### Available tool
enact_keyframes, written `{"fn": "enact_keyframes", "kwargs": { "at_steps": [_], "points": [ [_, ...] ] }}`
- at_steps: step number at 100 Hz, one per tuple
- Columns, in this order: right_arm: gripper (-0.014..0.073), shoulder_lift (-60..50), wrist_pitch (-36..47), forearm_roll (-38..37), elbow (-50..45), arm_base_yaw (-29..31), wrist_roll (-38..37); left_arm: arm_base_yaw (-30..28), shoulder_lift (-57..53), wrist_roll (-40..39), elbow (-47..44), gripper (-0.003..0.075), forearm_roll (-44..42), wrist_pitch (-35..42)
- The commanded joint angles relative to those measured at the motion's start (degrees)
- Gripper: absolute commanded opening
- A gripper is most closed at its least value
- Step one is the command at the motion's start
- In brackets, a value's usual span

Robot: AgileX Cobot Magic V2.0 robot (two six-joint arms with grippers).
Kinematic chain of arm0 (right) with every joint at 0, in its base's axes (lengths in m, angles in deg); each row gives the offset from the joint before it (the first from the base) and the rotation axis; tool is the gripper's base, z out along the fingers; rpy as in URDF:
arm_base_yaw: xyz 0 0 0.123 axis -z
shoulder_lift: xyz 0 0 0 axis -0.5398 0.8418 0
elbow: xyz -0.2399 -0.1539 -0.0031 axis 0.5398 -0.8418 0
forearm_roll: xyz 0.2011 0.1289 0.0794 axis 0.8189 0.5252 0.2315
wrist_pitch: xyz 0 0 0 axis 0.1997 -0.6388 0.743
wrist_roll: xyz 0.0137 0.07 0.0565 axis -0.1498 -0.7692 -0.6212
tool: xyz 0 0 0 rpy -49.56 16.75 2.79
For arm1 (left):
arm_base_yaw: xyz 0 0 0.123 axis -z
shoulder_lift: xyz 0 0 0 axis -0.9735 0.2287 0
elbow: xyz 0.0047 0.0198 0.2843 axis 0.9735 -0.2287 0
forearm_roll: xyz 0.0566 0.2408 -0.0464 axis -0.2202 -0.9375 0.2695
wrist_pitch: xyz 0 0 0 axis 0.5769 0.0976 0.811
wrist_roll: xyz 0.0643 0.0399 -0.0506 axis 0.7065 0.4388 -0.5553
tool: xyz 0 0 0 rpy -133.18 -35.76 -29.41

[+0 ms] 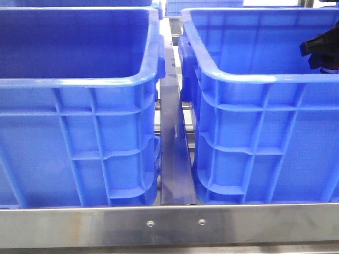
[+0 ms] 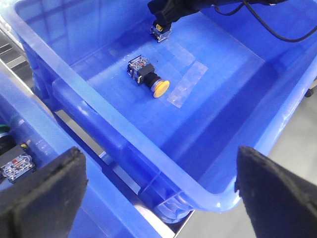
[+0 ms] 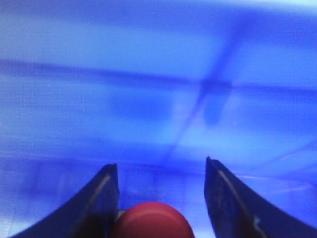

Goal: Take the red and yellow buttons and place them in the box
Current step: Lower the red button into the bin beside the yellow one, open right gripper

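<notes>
The yellow button [image 2: 151, 79] lies on its side on the floor of the right blue crate [image 2: 233, 94]. My right gripper [image 2: 162, 19] is low inside that crate, near its far wall, and shows in the front view [image 1: 319, 50] at the crate's right side. It is open around the red button: the red cap [image 3: 152, 222] sits between its fingers, and the silvery base [image 2: 160, 32] stands below them on the floor. My left gripper [image 2: 161, 191] is wide open and empty, above the gap between the two crates.
The left blue crate [image 1: 79, 79] and the right one [image 1: 254, 79] stand side by side with a metal rail [image 1: 174, 153] between them. A small switch block [image 2: 17, 166] lies in the left crate. A black cable [image 2: 277, 30] runs over the right crate's far rim.
</notes>
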Motion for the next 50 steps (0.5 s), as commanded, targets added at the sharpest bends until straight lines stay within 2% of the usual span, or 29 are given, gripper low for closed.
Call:
{"fn": "enact_keyframes", "kwargs": {
  "at_steps": [1,37,50],
  "points": [
    [0.0419,-4.47,0.57,0.19,1.58,0.14,0.60,0.41,-1.94,0.11,2.13,0.0566,0.45,3.76],
    [0.0419,-12.35,0.79,0.25,-3.71,0.14,0.55,0.41,-2.23,0.11,2.13,0.0566,0.08,4.65],
    [0.0411,-17.22,0.50,1.83,-7.29,0.14,0.55,0.27,-3.33,-0.96,2.02,0.0557,-2.56,5.24]
  ]
}}
